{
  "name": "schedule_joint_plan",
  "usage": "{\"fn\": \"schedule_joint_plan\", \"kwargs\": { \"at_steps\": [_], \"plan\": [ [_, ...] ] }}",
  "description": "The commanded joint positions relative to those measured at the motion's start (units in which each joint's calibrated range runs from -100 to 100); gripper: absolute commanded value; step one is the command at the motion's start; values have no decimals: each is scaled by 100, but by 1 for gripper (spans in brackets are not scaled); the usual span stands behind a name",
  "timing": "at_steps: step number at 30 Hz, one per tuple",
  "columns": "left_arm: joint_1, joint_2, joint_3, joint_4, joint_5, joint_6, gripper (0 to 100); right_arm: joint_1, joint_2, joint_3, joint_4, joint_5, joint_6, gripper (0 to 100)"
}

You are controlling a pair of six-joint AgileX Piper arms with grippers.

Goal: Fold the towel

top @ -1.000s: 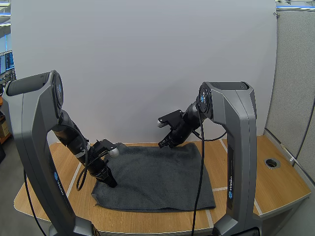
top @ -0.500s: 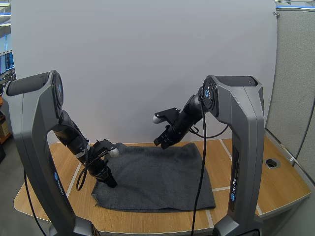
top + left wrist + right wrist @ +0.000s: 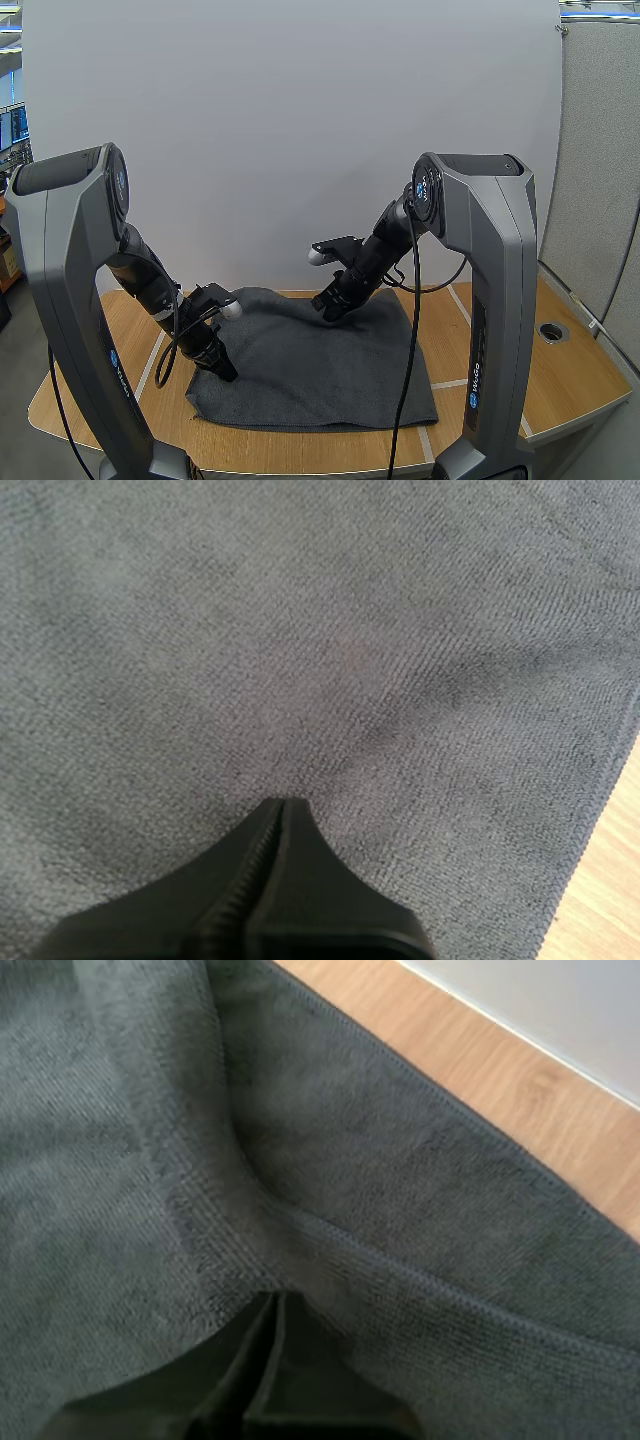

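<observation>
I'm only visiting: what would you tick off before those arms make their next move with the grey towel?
1. Right gripper shut, pressed on the towel near its far edge: ok, the hem passes beyond its closed tips.
2. Left gripper shut, tip pressed on the towel's left side: ok.
3. Far edge raised off the table: ok, a fold stands up beside the right gripper.
4. Near edge lying flat: ok.
5. Pinch firm enough for a pull: cannot tell.

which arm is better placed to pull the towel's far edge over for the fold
Right. The right end effector, shut, presses on the towel near its far edge, raised in a ridge, though whether it has any hold on the cloth I cannot tell. The left end effector, shut on nothing, just presses the towel flat near its left edge.
</observation>
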Motion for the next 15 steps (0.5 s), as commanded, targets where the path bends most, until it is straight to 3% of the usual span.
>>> {"fn": "schedule_joint_plan", "kwargs": {
  "at_steps": [1, 15],
  "plan": [
    [-16, 8, 46, 216, -147, -51, 0, -8, -59, 27, -57, -452, -60, 0],
    [-16, 8, 46, 216, -23, -90, 0, 21, 620, 14, -46, -2805, -176, 0]
  ]
}}
